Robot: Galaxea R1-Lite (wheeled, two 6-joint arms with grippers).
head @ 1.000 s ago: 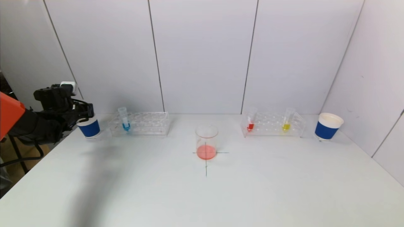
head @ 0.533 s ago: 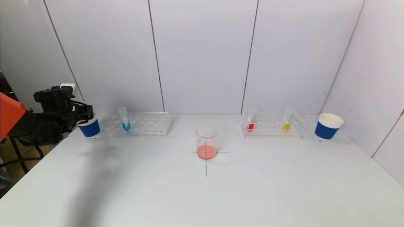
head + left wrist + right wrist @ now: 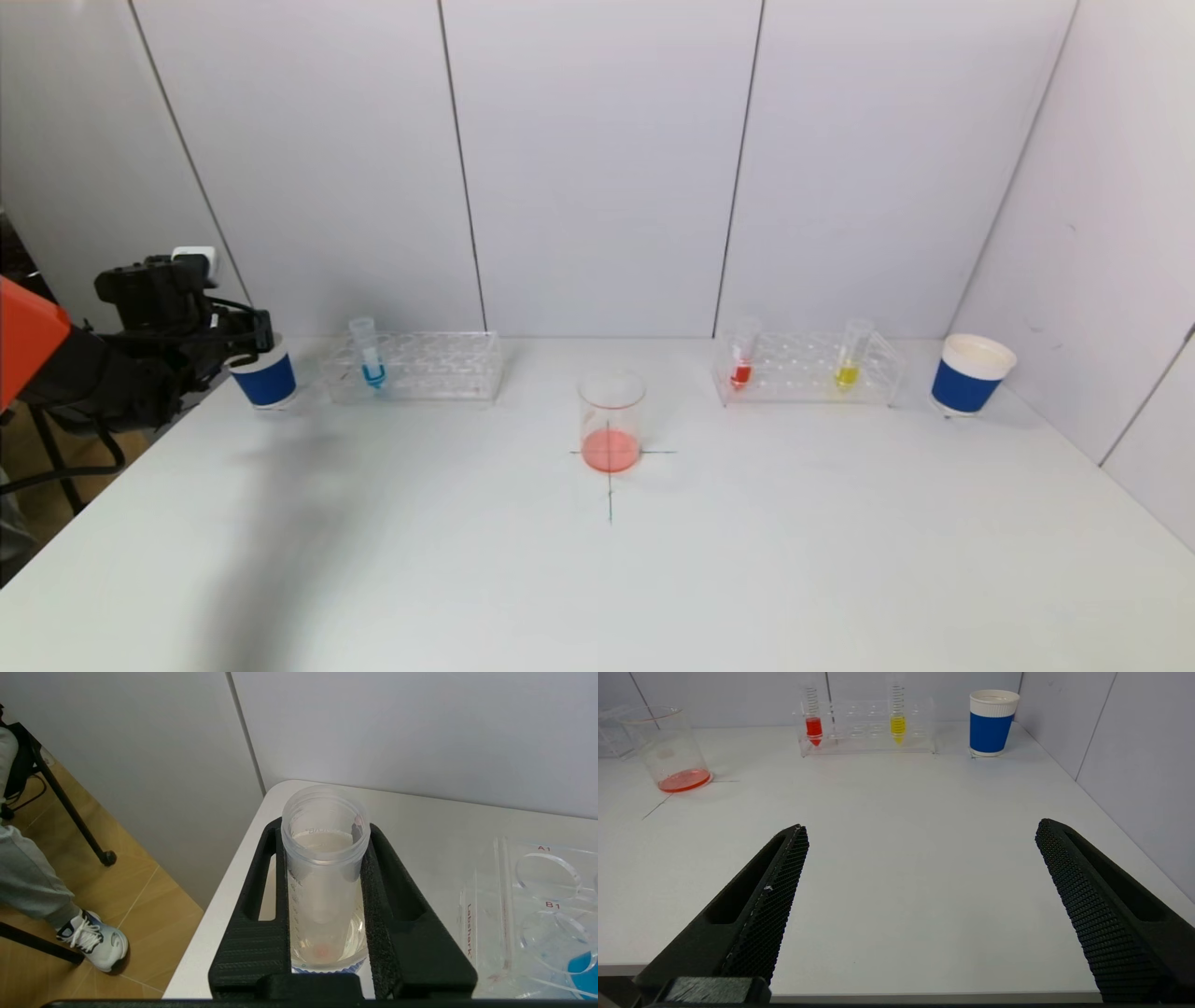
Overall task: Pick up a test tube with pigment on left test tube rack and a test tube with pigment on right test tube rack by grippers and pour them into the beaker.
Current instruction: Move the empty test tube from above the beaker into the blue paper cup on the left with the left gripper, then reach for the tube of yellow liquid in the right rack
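Left tool (image 3: 322,933) grips an emptied test tube (image 3: 322,877) over the blue cup (image 3: 264,375) beside the left rack (image 3: 415,366), edged slightly away from the beaker (image 3: 611,422); right tool (image 3: 920,905) gapes wide.

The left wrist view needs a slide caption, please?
Left pincer shut on an emptied test tube over the blue paper cup.
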